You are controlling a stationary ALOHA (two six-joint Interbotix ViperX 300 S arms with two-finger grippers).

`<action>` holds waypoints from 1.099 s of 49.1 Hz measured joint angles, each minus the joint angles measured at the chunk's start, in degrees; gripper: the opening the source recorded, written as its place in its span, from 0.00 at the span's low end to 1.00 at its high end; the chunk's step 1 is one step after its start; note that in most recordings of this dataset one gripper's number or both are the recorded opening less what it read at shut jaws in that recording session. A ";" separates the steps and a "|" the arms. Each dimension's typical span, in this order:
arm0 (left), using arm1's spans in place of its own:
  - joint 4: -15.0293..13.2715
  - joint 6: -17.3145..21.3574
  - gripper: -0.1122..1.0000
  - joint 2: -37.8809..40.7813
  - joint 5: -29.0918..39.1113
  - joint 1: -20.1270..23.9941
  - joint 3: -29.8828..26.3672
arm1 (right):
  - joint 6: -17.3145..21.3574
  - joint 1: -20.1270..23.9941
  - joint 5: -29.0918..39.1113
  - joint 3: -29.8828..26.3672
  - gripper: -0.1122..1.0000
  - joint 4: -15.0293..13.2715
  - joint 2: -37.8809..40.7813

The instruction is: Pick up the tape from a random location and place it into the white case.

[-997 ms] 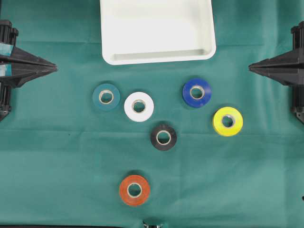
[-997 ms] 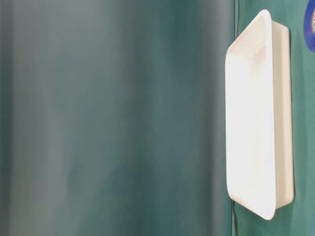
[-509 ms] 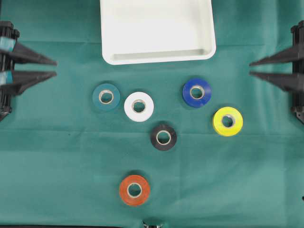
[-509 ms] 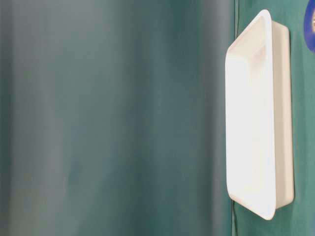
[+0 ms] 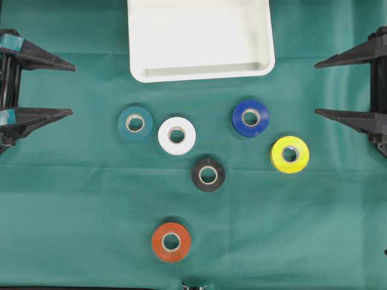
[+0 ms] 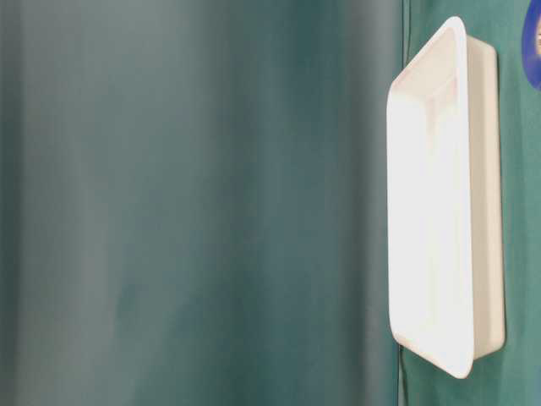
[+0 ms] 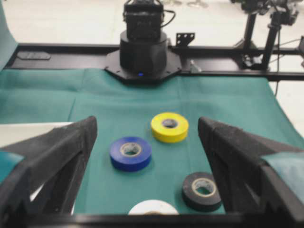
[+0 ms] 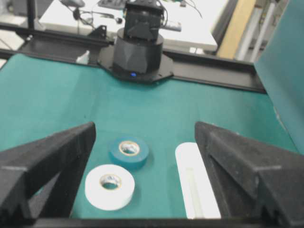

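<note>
Claws [image 5: 72, 86] wide; shallow white case [image 5: 200, 71]

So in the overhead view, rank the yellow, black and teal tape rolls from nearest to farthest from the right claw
Measured from the right claw, open at the right edge:
1. Yellow roll, just below and inward of it on the right side.
2. Black roll, near the middle of the cloth.
3. Teal roll, on the left side, beyond the white roll.
</note>
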 measured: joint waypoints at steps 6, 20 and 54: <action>0.00 -0.09 1.00 0.09 0.09 0.00 -0.26 | 0.00 0.00 0.09 0.00 0.93 0.00 0.00; 0.00 -0.18 1.00 0.09 1.85 -2.02 -0.70 | 0.00 0.00 0.09 -0.09 0.93 0.00 0.00; 0.00 -0.26 0.99 0.09 2.20 -14.06 -0.97 | 0.00 0.00 0.18 -0.44 0.93 0.00 0.18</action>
